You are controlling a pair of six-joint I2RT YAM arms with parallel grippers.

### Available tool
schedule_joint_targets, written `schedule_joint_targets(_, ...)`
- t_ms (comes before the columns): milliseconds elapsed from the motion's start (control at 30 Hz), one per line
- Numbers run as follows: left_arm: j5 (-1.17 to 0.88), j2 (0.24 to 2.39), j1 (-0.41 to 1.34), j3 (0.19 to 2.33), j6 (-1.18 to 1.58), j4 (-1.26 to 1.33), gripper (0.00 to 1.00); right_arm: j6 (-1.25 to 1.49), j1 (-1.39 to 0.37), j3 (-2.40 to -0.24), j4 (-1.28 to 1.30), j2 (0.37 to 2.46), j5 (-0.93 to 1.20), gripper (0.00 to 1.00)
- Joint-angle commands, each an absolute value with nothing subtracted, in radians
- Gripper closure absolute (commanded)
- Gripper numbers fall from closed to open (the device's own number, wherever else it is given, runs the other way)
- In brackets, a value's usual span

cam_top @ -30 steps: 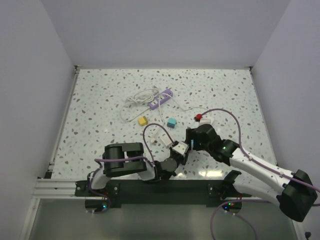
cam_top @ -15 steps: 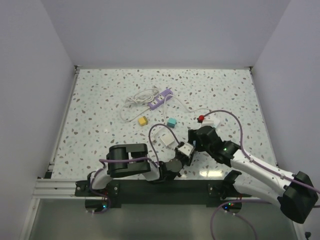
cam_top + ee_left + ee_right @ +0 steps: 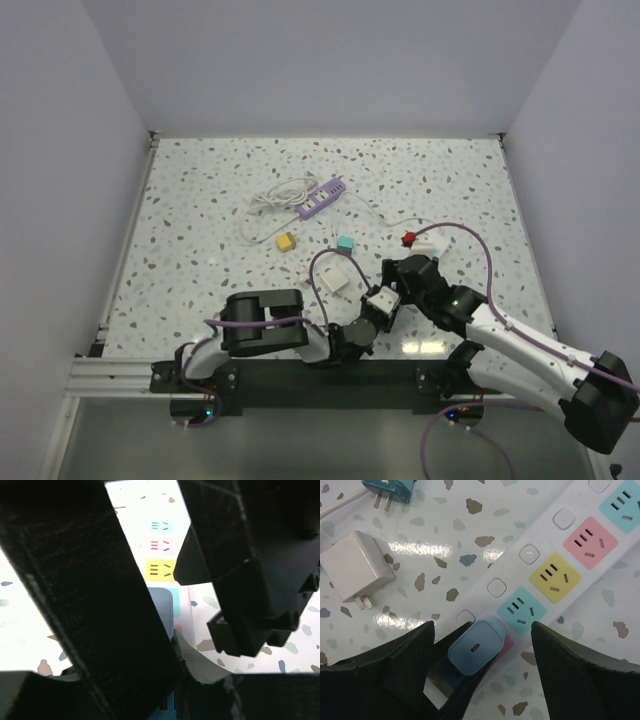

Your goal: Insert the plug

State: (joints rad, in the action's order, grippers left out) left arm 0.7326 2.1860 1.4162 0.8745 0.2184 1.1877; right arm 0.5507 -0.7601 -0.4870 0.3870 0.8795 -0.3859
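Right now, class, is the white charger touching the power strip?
Apart. The right wrist view shows bare speckled table between the white charger and the power strip.

Glossy speckled table (image 3: 470, 530) — smooth plastic power strip (image 3: 540, 562).

My top view's bright and even, glare streak on the table (image 3: 200, 200) up front; left wrist's mostly my dark blurry fingers (image 3: 90, 605); right wrist's crisp.

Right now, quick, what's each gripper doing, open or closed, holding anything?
Left gripper: closed, holding a plug.
Right gripper: open, fingers either side of the blue plug, not gripping.
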Motion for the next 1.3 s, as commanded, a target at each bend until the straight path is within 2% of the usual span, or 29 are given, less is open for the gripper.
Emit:
schedule_joint_targets(0, 0.656, 2.321, 1.439, 0.848, 0.227, 0.729, 1.0, 0.568, -0.765, -0.48, 0.413, 0.861, -0.399, 0.18)
schedule_joint_targets(367, 0.695, 2.255, 1.439, 0.822, 0.247, 0.721, 0.99, 0.557, -0.765, -0.491, 0.38, 0.888, -0.426, 0.16)
schedule_joint_targets(433, 0.701, 2.238, 1.439, 0.819, 0.244, 0.722, 0.87, 0.543, -0.767, -0.505, 0.37, 0.911, -0.434, 0.15)
schedule_joint_targets(467, 0.703, 2.224, 1.439, 0.818, 0.239, 0.723, 0.77, 0.538, -0.765, -0.518, 0.361, 0.919, -0.44, 0.15)
schedule_joint_targets(533, 0.71, 2.212, 1.437, 0.815, 0.233, 0.724, 0.71, 0.523, -0.765, -0.535, 0.35, 0.94, -0.445, 0.14)
schedule_joint_targets(567, 0.713, 2.195, 1.437, 0.815, 0.23, 0.723, 0.62, 0.517, -0.765, -0.555, 0.344, 0.963, -0.452, 0.13)
schedule_joint_targets(700, 0.742, 2.14, 1.436, 0.785, 0.224, 0.726, 0.5, 0.474, -0.761, -0.615, 0.333, 1.011, -0.482, 0.1)
schedule_joint_targets(767, 0.764, 2.114, 1.437, 0.773, 0.215, 0.723, 0.4, 0.457, -0.752, -0.656, 0.318, 1.04, -0.483, 0.09)
schedule_joint_targets(800, 0.77, 2.108, 1.434, 0.77, 0.212, 0.718, 0.39, 0.436, -0.746, -0.673, 0.314, 1.052, -0.486, 0.09)
schedule_joint_targets(900, 0.781, 2.074, 1.433, 0.739, 0.222, 0.715, 0.24, 0.399, -0.709, -0.735, 0.307, 1.087, -0.477, 0.08)
schedule_joint_targets(1267, 0.74, 1.836, 1.433, 0.578, 0.155, 0.871, 0.19, 0.324, -0.577, -0.841, 0.252, 1.196, -0.356, 0.08)
